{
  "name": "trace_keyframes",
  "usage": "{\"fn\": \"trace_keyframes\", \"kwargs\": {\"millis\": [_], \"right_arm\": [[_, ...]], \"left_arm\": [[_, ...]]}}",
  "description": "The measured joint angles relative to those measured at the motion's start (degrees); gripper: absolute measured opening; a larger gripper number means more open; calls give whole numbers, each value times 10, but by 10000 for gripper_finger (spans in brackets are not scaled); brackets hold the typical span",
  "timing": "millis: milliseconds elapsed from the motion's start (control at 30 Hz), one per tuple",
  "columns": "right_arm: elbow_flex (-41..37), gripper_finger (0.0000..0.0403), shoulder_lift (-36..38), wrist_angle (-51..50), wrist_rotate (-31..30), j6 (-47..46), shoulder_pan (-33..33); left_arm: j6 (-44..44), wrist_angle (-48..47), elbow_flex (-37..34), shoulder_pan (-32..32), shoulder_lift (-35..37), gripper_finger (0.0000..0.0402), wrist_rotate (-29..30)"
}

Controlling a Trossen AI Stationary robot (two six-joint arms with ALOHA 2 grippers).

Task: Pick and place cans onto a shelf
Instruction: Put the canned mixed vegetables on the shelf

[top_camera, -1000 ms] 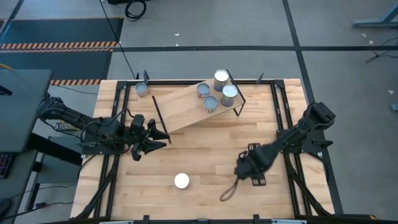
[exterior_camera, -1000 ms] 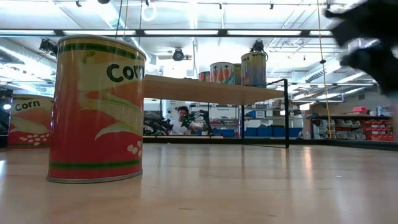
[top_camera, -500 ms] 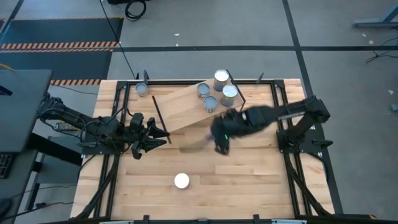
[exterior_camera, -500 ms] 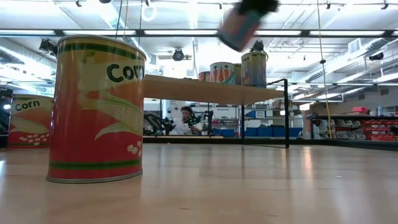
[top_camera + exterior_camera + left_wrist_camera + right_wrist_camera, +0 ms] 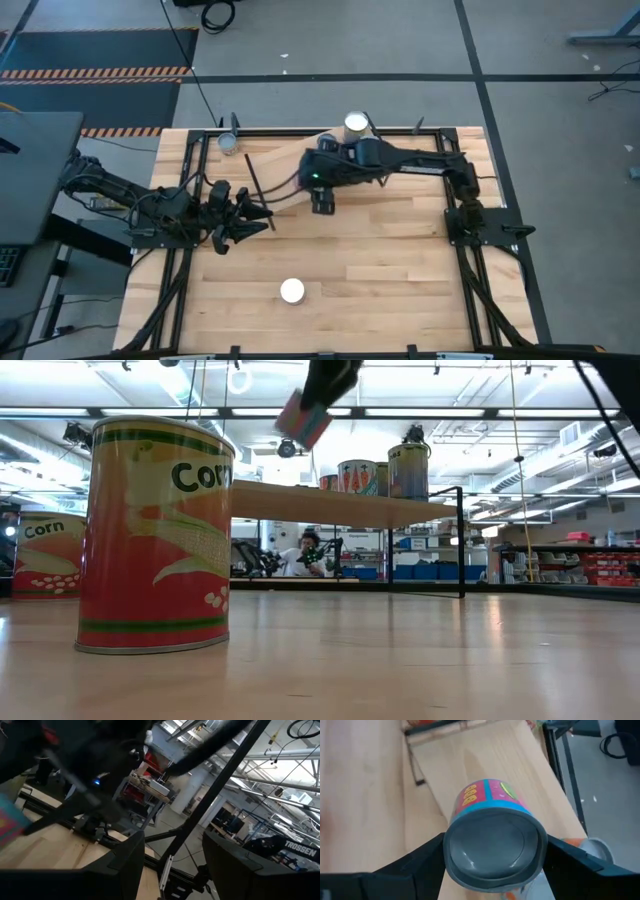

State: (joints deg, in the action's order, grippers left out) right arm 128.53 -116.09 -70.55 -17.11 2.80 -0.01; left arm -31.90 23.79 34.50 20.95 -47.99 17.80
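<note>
My right gripper [image 5: 322, 198] hangs over the light wood shelf [image 5: 285, 180], shut on a can with a pink and blue label [image 5: 492, 827]. That can also shows tilted above the shelf [image 5: 303, 418]. Other cans stand on the shelf's far end [image 5: 408, 470]. One "Corn" can [image 5: 292, 291] stands near the table's front edge, another [image 5: 229, 143] at the far left corner. My left gripper [image 5: 258, 213] waits open by the shelf's left end. The shelf's black leg rod [image 5: 200, 815] shows between its fingers, apart from them. My right gripper pinches the can's side wall [image 5: 451, 851] between its two fingers [image 5: 415, 862], one on each side, near the grey end that faces the wrist. The fingers slant down from above on the table's right and lie along the can. The can is lifted clear and tilted.
The arm hides part of the shelf's far end in the high view. Black frame rails [image 5: 452, 180] run along the table's left and right edges. Bare board lies between the shelf and the front can. A person shows far off in the room [image 5: 300, 555].
My right gripper has swung from low over the table's near right part, up and toward the far left, to above the shelf. It has tipped away from straight down. The pink and blue can has travelled with it, clear of the table. My left gripper has kept still.
</note>
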Motion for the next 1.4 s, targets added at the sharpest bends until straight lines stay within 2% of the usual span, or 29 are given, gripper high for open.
{"fn": "trace_keyframes", "kwargs": {"millis": [300,700,933,1200,1400], "right_arm": [[-2,297,-47,7,19,15,-40],[-2,318,-59,22,37,15,-63],[-2,332,-58,45,37,15,-63],[-1,356,-57,55,24,18,-64],[31,363,-19,55,-14,12,-61]], "left_arm": [[1,1,0,0,0,205,1],[15,28,0,0,1,205,2],[40,25,0,0,1,205,-20],[56,30,0,0,1,205,-17],[86,-4,0,-8,1,205,21]]}}
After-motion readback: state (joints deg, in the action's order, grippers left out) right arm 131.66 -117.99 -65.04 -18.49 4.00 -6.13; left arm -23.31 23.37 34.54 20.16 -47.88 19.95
